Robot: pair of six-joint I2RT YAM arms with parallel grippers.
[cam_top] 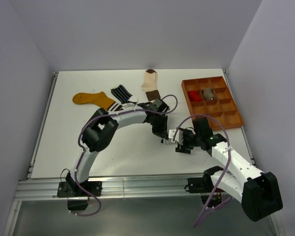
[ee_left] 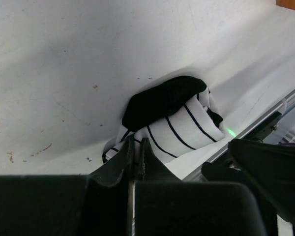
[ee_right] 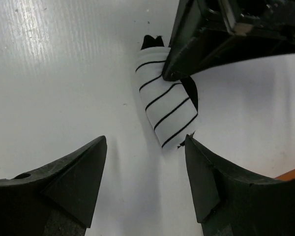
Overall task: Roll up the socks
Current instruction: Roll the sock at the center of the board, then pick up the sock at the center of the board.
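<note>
A rolled white sock with thin black stripes (ee_right: 167, 110) lies on the table between my two grippers; it also shows in the left wrist view (ee_left: 184, 125), with a black part on top. My left gripper (ee_left: 136, 147) is shut on the roll's near edge and shows in the top view (cam_top: 163, 136). My right gripper (ee_right: 145, 142) is open, its fingertips just short of the roll, and shows in the top view (cam_top: 179, 144). A mustard sock (cam_top: 92, 99), a black sock with white stripes (cam_top: 121, 93) and a cream sock with a brown heel (cam_top: 151, 81) lie flat at the back.
The orange-brown compartment tray (cam_top: 231, 117) stands at the back right, with a red item (cam_top: 193, 95) and a grey item (cam_top: 208, 93) in it. The left arm's black wrist (ee_right: 221, 34) hangs over the roll. The table's metal front rail (cam_top: 137, 187) runs near the arm bases.
</note>
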